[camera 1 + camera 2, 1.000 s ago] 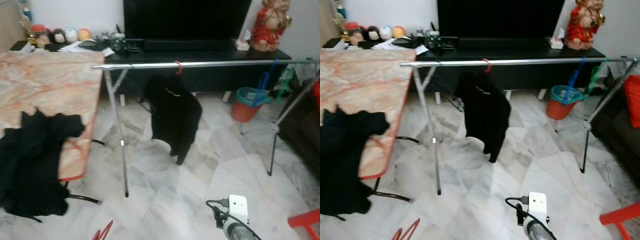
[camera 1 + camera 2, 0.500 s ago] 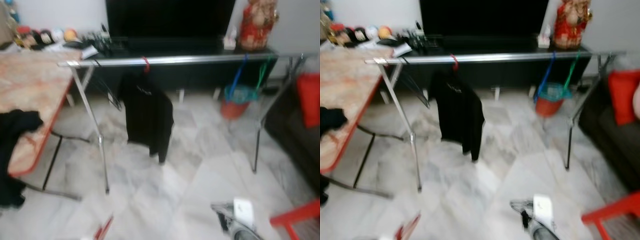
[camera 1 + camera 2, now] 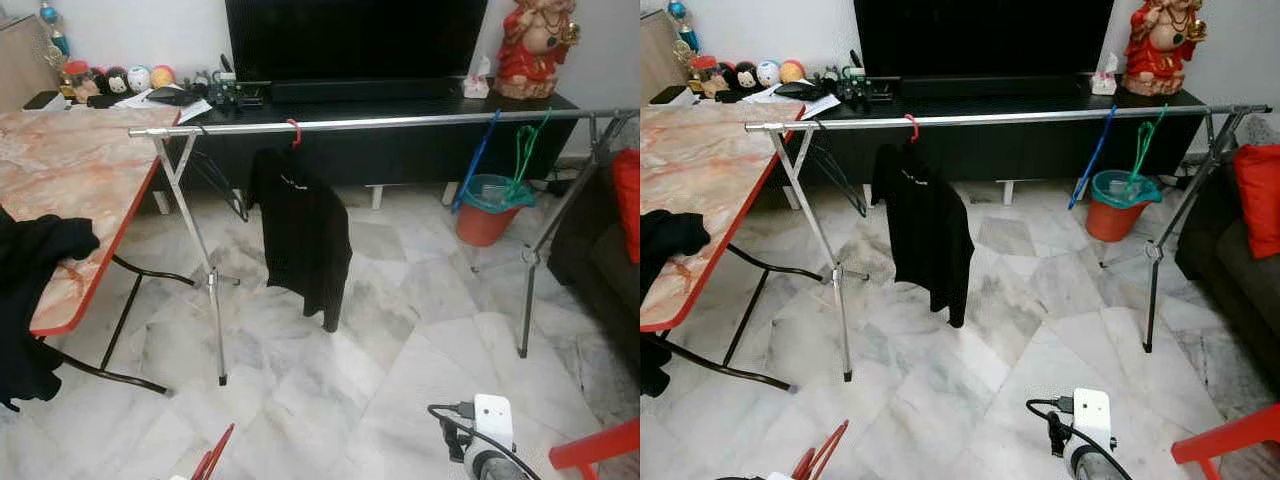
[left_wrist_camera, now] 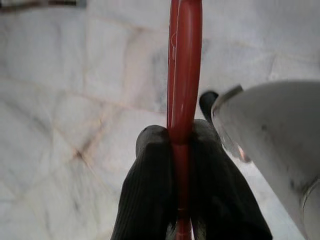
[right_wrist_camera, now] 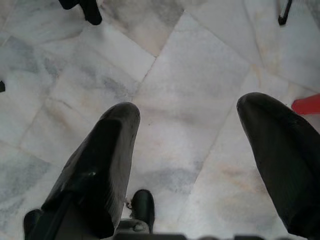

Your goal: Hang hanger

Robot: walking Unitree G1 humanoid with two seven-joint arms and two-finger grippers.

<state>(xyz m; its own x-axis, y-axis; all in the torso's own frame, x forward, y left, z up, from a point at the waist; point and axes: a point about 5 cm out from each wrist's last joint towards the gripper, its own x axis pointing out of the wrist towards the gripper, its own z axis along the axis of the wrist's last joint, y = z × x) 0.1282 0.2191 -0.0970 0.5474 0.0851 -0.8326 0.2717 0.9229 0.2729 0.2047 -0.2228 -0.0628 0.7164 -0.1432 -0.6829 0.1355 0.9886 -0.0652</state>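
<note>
My left gripper (image 4: 181,142) is shut on a red hanger (image 4: 185,75), held low over the marble floor; the hanger's tip (image 3: 213,462) pokes up at the bottom of the head views. A silver clothes rail (image 3: 400,123) spans the room ahead. On it hangs a black shirt (image 3: 303,235) on a red hanger hook (image 3: 295,131). My right gripper (image 5: 187,137) is open over bare floor, its wrist (image 3: 486,445) low at the bottom right.
A marble-topped folding table (image 3: 70,180) stands at the left with black clothes (image 3: 35,270) draped over its edge. A black TV cabinet (image 3: 400,110) sits behind the rail. An orange bucket (image 3: 487,208) and a dark sofa (image 3: 610,270) lie to the right.
The whole view has shifted and sharpened: the camera turned right, then partly back, so the rail and shirt sit further left than a second ago. The hanger stays in my left gripper.
</note>
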